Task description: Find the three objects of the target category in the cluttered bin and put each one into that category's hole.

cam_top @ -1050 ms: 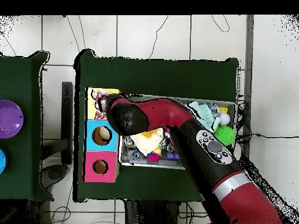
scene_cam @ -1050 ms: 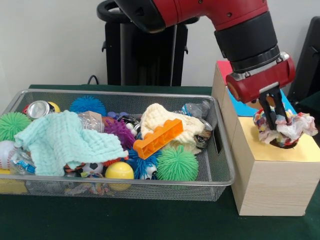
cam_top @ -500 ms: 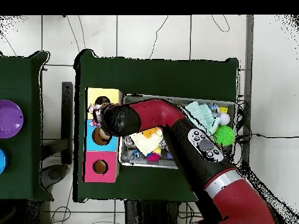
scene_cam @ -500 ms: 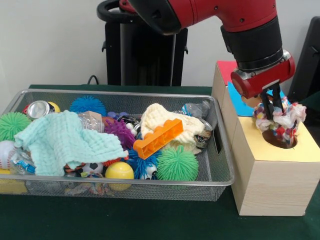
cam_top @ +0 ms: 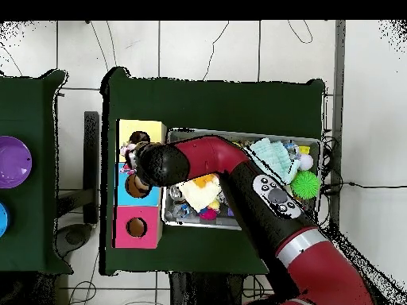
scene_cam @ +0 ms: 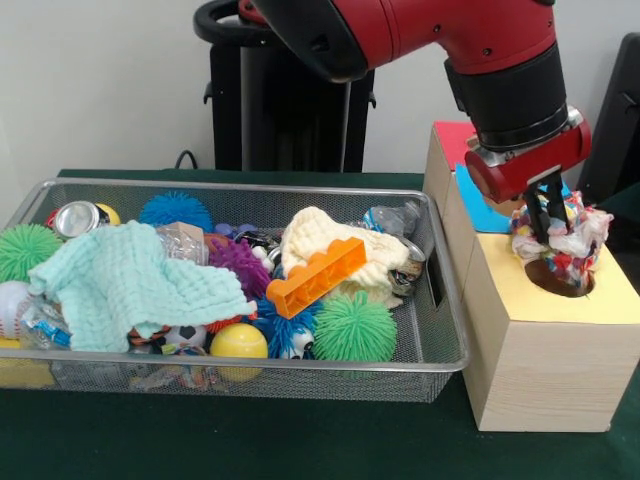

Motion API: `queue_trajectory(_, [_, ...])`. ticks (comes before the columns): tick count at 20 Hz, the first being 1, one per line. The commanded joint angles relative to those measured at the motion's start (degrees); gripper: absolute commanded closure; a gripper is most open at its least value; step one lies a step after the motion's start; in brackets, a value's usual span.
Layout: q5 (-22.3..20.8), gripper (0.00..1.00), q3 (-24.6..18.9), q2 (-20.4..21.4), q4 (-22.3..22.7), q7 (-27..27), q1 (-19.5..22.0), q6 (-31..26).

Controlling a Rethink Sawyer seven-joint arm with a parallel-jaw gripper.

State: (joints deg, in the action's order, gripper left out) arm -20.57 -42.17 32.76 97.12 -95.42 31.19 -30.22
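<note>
Wire mesh bin (scene_cam: 445, 340) sits left, full of clutter: mint cloth (scene_cam: 130, 285), orange brick (scene_cam: 315, 277). Right of it, pincer (scene_cam: 546, 225) grips patterned cloth (scene_cam: 562, 245), half over the hole (scene_cam: 562, 281) in the yellow box top (scene_cam: 520, 290). Best to push straight down, centred, before releasing. Bin rim close on the left; box edge open on the right.

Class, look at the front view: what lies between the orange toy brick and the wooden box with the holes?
In the front view, between the orange toy brick and the wooden box lie the cream cloth, a crushed can and the wire bin's end wall.
</note>
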Motion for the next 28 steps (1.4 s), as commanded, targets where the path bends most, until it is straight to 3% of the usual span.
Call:
queue_trajectory(1, [-4.2,1.00,1.0,-2.5,-0.4,0.8,1.0,5.1])
queue_trajectory(10, [-8.0,1.00,2.5,-0.6,-1.0,-2.1,0.0,14.5])
queue_trajectory(13, [-8.2,1.00,3.3,-0.2,-1.5,-2.3,-0.4,14.2])
queue_trajectory(16, [-7.5,1.00,5.7,-0.5,-2.8,-2.0,-1.9,9.7])
queue_trajectory(22, [-5.1,1.00,10.2,-1.9,-5.6,0.7,-4.9,-5.3])
queue_trajectory(28, [-4.6,1.00,9.9,-2.5,-5.2,1.6,-4.7,-9.4])
